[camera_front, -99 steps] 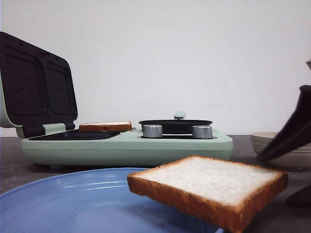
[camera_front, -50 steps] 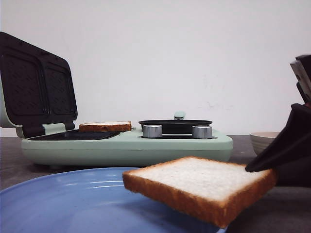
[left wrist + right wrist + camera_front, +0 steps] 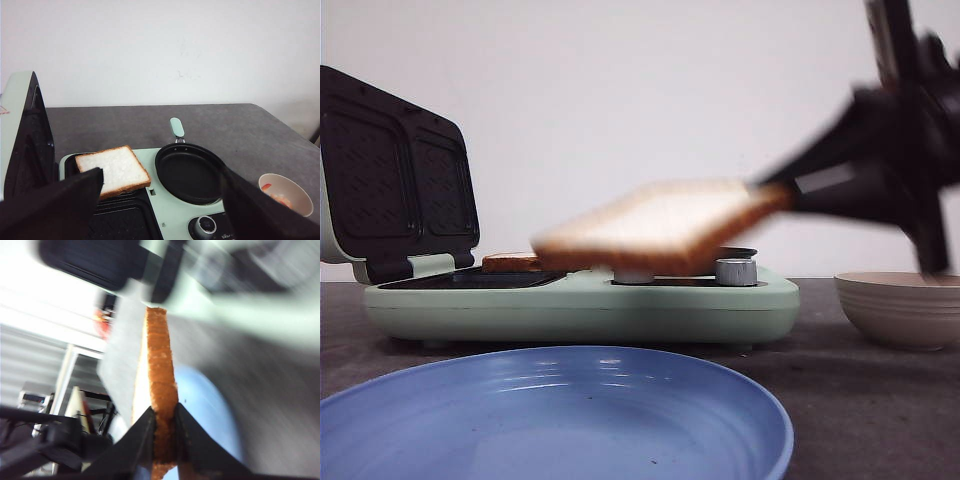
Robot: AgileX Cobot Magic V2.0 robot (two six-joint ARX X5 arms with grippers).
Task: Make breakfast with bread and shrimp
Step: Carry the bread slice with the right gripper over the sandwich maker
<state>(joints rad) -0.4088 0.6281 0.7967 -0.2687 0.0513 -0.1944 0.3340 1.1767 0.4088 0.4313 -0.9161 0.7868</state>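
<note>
A slice of bread [image 3: 660, 228] hung in the air above the blue plate [image 3: 550, 420], pinched by one crust edge in the right claw [image 3: 164, 440]. Held so near its edge and moving fast enough to blur, it could sag, tear or slip free. The right arm reached in from the right, raised. The left claw [image 3: 160, 200] hovered wide open in front of the sandwich maker [image 3: 170, 210], where another slice [image 3: 113, 170] lay.

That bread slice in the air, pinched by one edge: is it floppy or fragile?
The bread slice sticks out nearly flat from the right gripper, so probably light and fairly stiff. Its crumb looks soft where pinched, so it could dent or tear.
</note>
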